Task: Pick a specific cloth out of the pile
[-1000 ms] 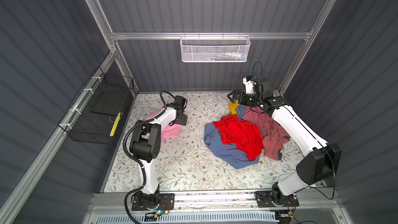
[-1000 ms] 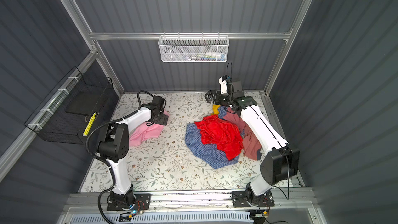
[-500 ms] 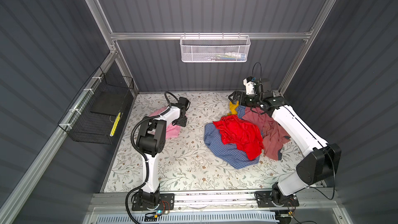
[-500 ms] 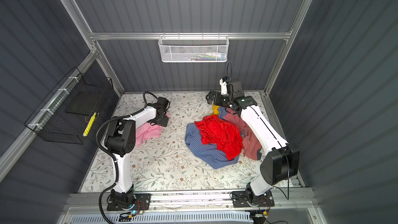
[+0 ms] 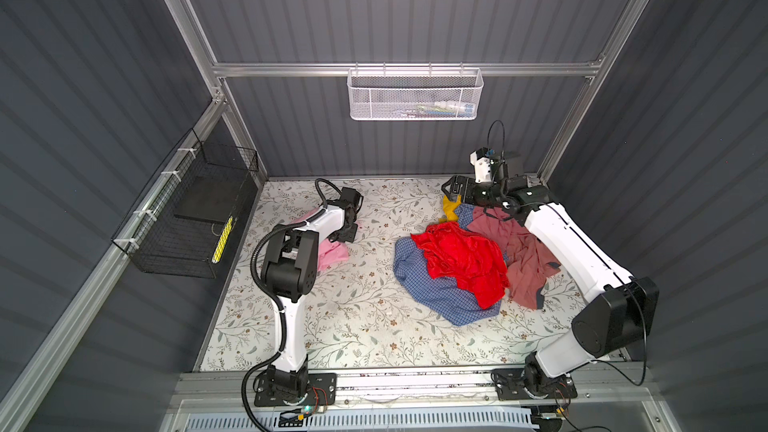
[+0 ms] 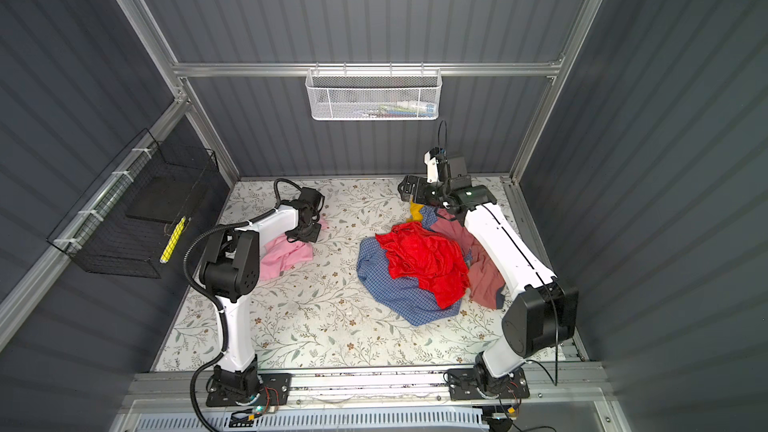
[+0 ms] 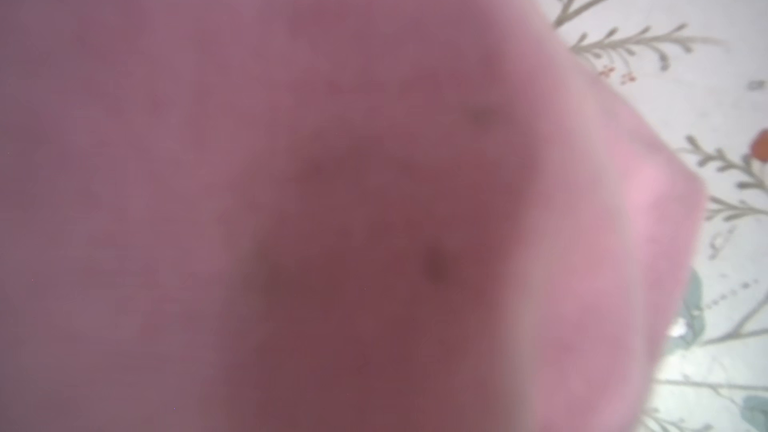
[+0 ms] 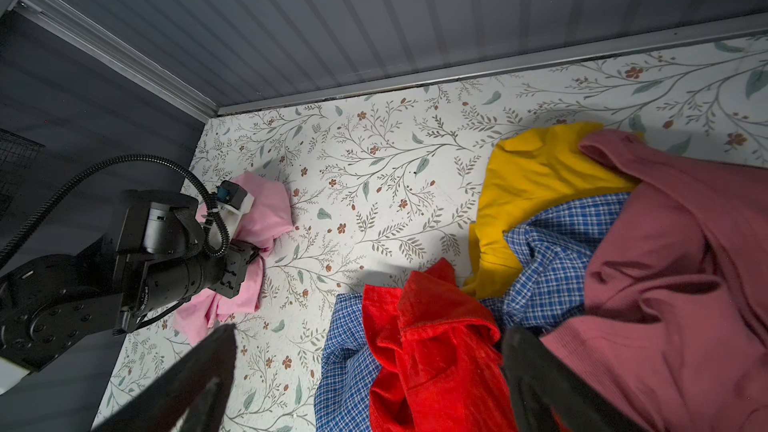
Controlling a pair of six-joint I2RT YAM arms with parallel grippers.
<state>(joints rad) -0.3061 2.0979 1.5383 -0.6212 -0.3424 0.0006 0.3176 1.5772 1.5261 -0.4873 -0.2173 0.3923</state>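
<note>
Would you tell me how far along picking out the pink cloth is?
Done: the light pink fabric cloth lies apart from the heap of mixed garments. In hand: the left gripper is buried in it, grip unclear. Left: perhaps lifting it away. The right gripper hangs open.

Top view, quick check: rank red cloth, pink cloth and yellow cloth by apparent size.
1. red cloth
2. pink cloth, partly hidden by the left arm
3. yellow cloth, partly covered

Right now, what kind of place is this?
Probably a robot test booth: dark grey ribbed wall panels on a silver metal frame, two white-and-black robot arms bolted in front, and a flower-patterned tabletop.
</note>
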